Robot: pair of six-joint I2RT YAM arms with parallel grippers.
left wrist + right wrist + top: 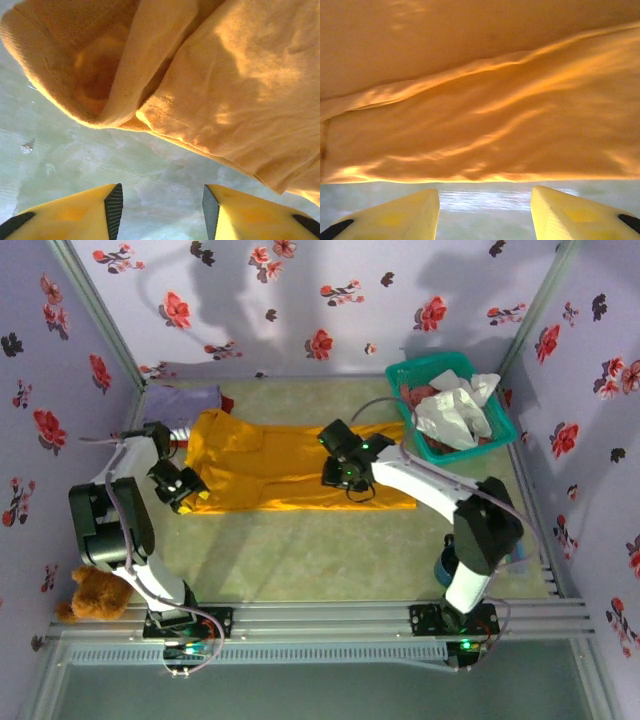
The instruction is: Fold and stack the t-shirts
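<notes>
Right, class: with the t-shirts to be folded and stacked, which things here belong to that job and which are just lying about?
Belong to the job:
orange-yellow t-shirt, spread flat mid-table
lavender t-shirt, back left
white t-shirt, crumpled in the green basket

Just lying about:
brown teddy bear, near left corner
green basket, a mere holder

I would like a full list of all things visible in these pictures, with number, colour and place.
orange-yellow t-shirt: one, orange-yellow, spread across the middle of the table
lavender t-shirt: one, lavender, far left corner
red cloth: one, red, beside the lavender t-shirt
basket: one, green, far right corner
white cloth: one, white, crumpled in the basket
reddish cloth: one, reddish, in the basket
teddy bear: one, brown, near left corner
table: one, pale green
left gripper: one, yellow, open, at the orange-yellow t-shirt's left end
right gripper: one, yellow, open, above its right half
</notes>
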